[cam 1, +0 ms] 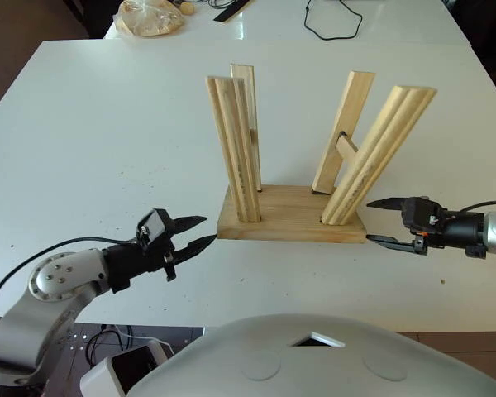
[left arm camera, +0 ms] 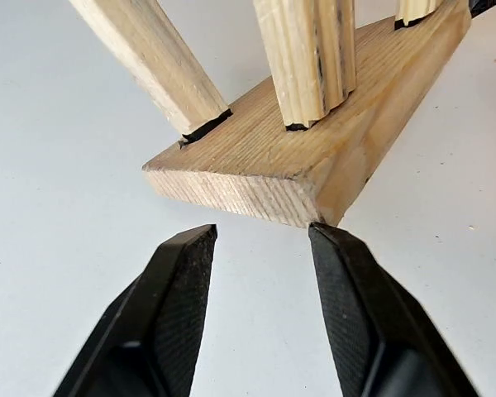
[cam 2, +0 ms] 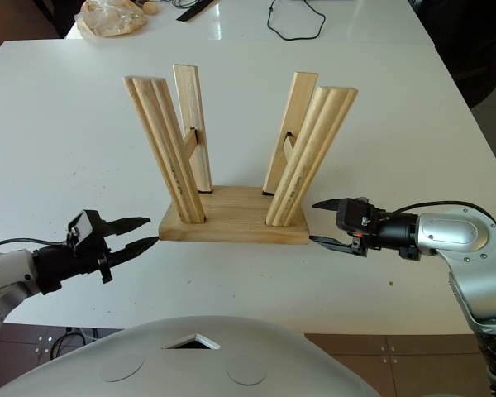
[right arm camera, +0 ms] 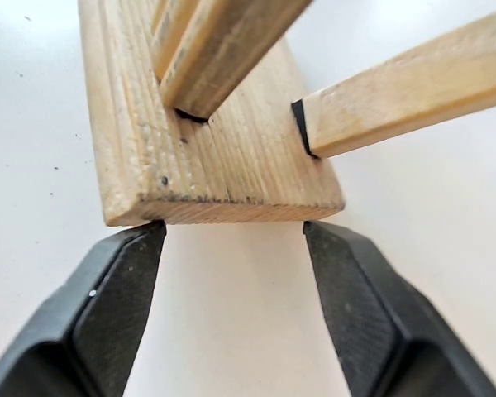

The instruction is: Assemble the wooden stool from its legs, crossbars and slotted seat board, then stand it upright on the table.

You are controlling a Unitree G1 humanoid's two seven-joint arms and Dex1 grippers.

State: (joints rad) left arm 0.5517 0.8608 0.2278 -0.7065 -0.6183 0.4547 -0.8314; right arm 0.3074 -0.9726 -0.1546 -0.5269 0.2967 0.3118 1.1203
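One white table [cam 1: 107, 124] bears, near its middle, one pale wooden stool [cam 2: 231, 219], inverted: one seat board [cam 1: 289, 217] tilted with its near edge raised, four grooved legs [cam 1: 236, 149] leaning upward, two short crossbars [cam 1: 345, 147] between them. My left gripper [cam 1: 208, 229] and right gripper [cam 1: 369, 221], both spread open, sit just beside its left and right ends.

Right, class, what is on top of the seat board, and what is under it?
Four legs stand slotted in the seat board, crossbars joining pairs. It is tilted, its near edge off the table; its underside is hidden.
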